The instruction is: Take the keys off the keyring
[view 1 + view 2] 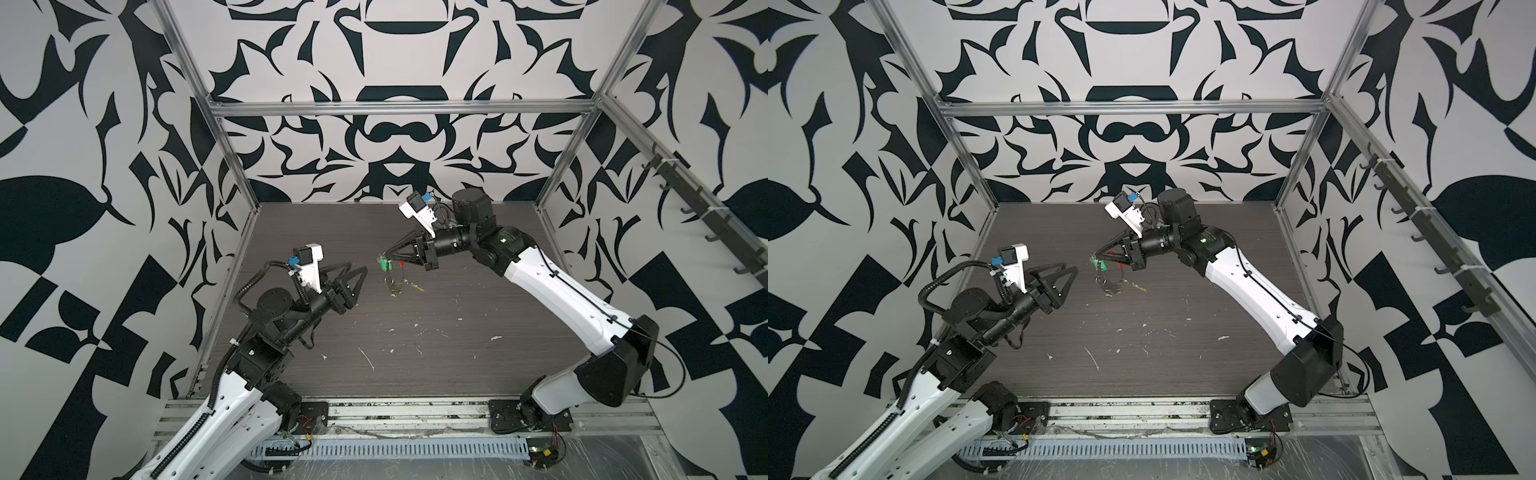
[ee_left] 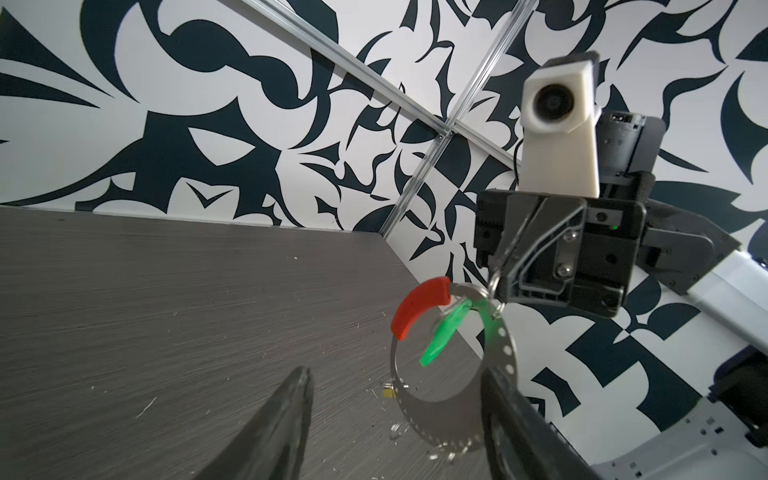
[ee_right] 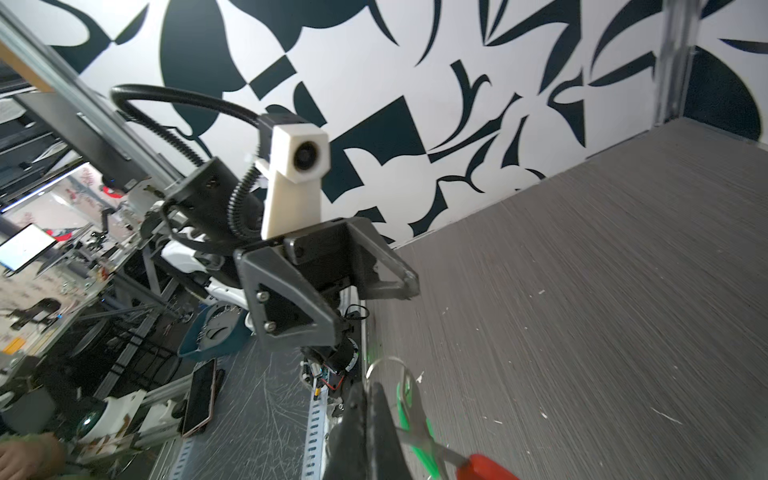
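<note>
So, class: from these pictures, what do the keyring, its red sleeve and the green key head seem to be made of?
Keyring: thin grey metal, likely steel; glossy, reflective, punched holes. Red sleeve: matte plastic or rubber; no glare. Green key head: apparently plastic, smooth, slightly translucent, though blurred.

We look down on a dark grey-brown table (image 1: pixel 457 365) with a fine streaked grain running across it. Small white flecks (image 1: pixel 496 338) lie scattered over its middle and front, well apart from one another, and a longer thin white streak (image 1: pixel 366 359) lies nearer the front edge. Toward the middle, the yellow key (image 1: pixel 417 287) and a few small silver rings (image 1: pixel 390 281) at the low end of the keyring (image 2: pixel 508 353) hang in the air, well above the surface.
</note>
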Tool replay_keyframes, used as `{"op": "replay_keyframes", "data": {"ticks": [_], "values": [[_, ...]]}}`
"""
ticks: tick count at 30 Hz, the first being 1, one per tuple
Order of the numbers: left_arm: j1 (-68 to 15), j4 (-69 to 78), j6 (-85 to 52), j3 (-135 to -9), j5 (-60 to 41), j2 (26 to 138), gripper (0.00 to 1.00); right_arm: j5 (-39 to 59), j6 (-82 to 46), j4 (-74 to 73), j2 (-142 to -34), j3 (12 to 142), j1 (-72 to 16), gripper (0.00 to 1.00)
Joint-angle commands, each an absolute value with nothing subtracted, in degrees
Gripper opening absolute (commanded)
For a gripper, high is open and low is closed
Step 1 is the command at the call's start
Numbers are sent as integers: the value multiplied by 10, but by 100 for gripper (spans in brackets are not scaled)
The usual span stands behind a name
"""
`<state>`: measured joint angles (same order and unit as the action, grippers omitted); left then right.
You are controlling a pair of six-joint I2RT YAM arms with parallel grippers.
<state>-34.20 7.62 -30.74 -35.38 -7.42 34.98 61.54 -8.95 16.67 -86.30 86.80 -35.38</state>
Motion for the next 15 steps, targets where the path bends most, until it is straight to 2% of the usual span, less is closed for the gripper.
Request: {"op": "replay_keyframes", "data": {"ticks": [1, 5, 15], "values": [[-343, 150, -284, -340, -124, 354, 68, 680, -76, 133, -843, 871, -353, 0], [-343, 209, -283, -322, -171, 372, 70, 687, -78, 131, -842, 870, -352, 0], [-343, 242, -285, -329, -203, 415, 70, 690, -97, 114, -834, 856, -352, 0]]}}
